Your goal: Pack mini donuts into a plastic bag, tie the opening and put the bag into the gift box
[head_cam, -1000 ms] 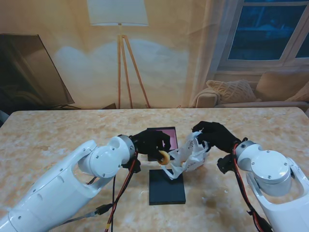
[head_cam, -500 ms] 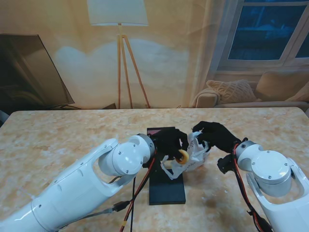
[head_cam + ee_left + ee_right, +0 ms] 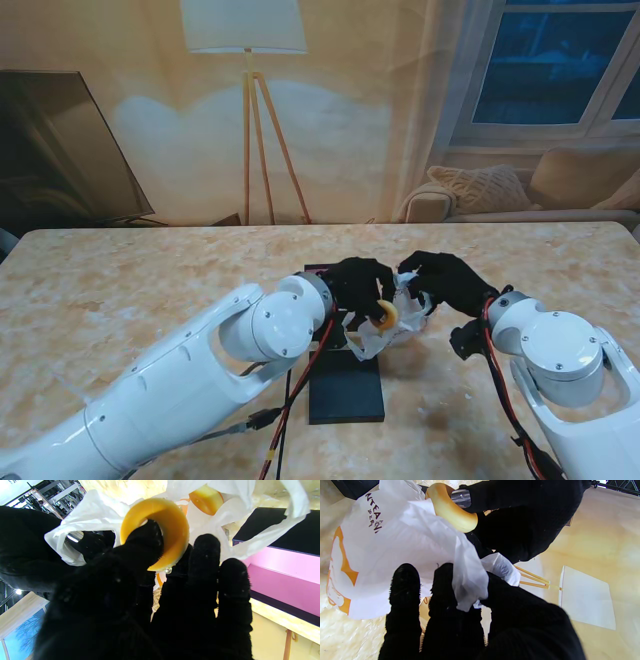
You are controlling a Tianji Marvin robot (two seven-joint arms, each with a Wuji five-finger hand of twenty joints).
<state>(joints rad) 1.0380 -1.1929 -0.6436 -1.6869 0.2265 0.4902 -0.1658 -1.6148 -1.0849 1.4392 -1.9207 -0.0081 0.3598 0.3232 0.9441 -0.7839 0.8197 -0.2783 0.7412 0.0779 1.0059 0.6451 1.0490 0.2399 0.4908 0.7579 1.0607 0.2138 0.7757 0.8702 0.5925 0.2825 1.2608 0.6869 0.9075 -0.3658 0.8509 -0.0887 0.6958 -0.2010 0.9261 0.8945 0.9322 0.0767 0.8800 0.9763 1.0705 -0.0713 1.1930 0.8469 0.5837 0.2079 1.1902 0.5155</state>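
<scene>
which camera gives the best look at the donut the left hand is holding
The left wrist view: the mini donut shows large, pinched by the left hand at the plastic bag. The stand view shows it small; the right wrist view shows only an arc.

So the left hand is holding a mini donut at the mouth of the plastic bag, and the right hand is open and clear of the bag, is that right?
Not quite. The right hand is not open: the right wrist view shows its fingers shut on the plastic bag. The rest stands: the left hand holds a mini donut at the bag's mouth.
</scene>
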